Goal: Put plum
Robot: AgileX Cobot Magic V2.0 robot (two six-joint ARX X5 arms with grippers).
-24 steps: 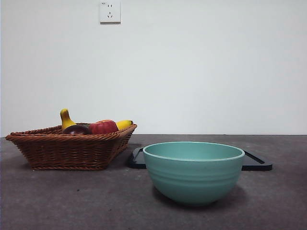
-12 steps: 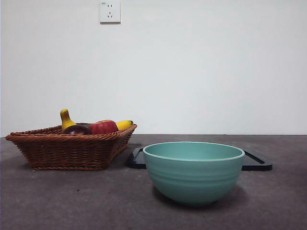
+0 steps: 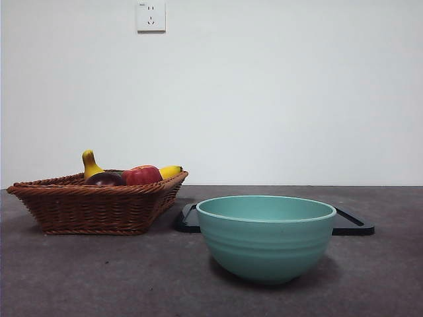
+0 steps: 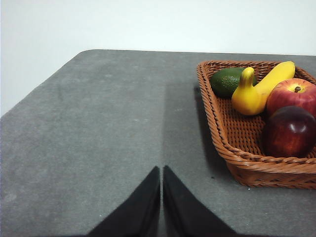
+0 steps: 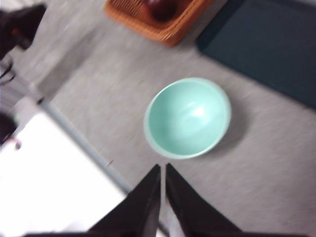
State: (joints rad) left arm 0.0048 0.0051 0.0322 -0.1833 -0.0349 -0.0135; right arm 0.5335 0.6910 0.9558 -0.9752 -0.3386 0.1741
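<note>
Round plum [image 4: 290,131] sits in basket [image 4: 232,153]; left pincer [image 4: 161,173] and right pincer [image 5: 163,170] pressed closed, empty

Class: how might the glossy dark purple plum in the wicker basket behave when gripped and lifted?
The glossy dark purple plum looks smooth, so probably slippery. It is round and would likely roll if set down. The red apple touches it and may shift.

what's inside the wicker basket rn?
In the wicker basket: the plum, a red apple, a banana, a yellow gourd and an avocado. The picture's edge cuts off its far side.
</note>
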